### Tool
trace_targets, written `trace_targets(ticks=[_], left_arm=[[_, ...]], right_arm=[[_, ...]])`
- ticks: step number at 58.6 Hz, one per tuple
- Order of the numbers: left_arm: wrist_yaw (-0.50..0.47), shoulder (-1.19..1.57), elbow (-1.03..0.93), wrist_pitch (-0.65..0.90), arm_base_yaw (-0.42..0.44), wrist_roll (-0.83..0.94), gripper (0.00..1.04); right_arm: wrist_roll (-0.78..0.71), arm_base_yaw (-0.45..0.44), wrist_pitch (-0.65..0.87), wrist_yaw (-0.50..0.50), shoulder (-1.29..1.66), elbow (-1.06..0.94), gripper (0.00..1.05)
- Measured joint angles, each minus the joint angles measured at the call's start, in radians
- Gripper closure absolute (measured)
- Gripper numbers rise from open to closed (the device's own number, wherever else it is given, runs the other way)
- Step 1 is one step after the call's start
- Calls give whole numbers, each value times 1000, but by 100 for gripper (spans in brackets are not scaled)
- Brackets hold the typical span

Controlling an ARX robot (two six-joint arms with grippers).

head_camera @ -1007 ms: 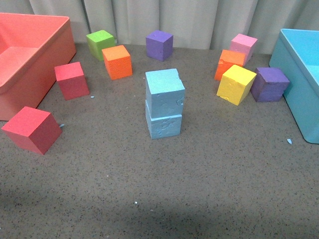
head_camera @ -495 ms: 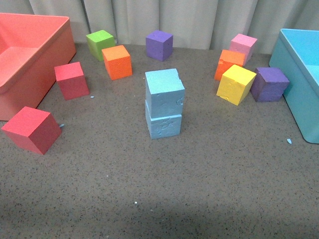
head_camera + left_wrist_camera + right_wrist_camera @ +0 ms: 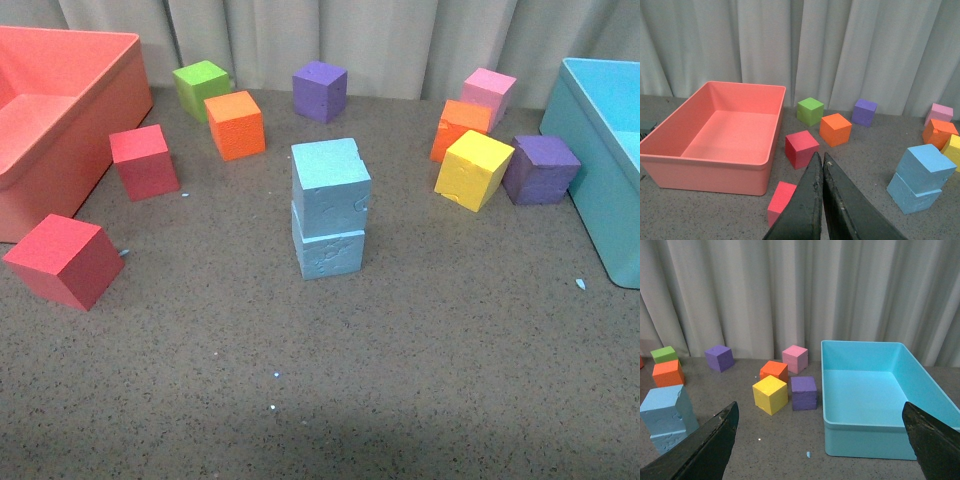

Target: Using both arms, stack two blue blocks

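Two sky-blue foam cubes stand stacked in the middle of the table: the upper blue block (image 3: 331, 181) rests on the lower blue block (image 3: 329, 250), turned slightly askew. The stack also shows in the left wrist view (image 3: 920, 177) and the right wrist view (image 3: 666, 415). Neither arm shows in the front view. My left gripper (image 3: 821, 159) is shut and empty, well away from the stack, above a red cube (image 3: 781, 200). My right gripper (image 3: 820, 415) is open wide and empty, with its fingers (image 3: 710, 445) at the frame's sides, near the turquoise bin (image 3: 875, 440).
A salmon bin (image 3: 60, 170) stands at the left, the turquoise bin (image 3: 610, 190) at the right. Red cubes (image 3: 64, 258), (image 3: 144, 160), an orange (image 3: 235, 124), green (image 3: 201, 88), purple (image 3: 320, 90), pink (image 3: 488, 92), orange (image 3: 460, 128), yellow (image 3: 473, 168) and purple cube (image 3: 541, 168) ring the stack.
Nothing has visibly moved; the stack and the other cubes stay in place.
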Motion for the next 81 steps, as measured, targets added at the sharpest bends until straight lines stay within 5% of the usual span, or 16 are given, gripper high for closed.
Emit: trace_targets(ticks=[24,37,42,43,45,81], left_arm=[[1,-207,0,-215,0,0,98],[1,-208,0,-215,0,0,58],[1,-208,0,-215,0,0,35],[1,-208,0,-215,0,0,14],[1,-208,0,-215,0,0,5],[1,-208,0,-215,0,2,7]], right_arm=[[0,0,0,0,0,0,9],[0,0,0,0,0,0,9],[0,0,0,0,0,0,9],[0,0,0,0,0,0,9],[0,0,0,0,0,0,9],[0,0,0,0,0,0,9]])
